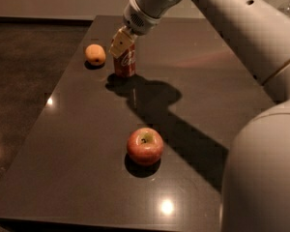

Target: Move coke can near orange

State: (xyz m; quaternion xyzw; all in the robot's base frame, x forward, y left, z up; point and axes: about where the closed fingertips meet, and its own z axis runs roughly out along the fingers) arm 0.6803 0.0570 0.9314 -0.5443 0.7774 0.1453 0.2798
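Observation:
The coke can (126, 63) is red with white script and stands upright on the dark table (87, 168), a short way right of the orange. The orange (95, 54) is a small pale-orange fruit at the table's far left. My gripper (122, 43) comes down from the upper right and is shut on the top of the coke can; its pale fingers (117, 45) cover the can's top. The can's base looks to be at the table surface or just above it.
A red-yellow apple (145, 146) sits in the middle of the table, nearer the front. My large pale arm (261, 129) fills the right side of the view and casts a dark shadow across the table. The table's left edge borders a dark floor.

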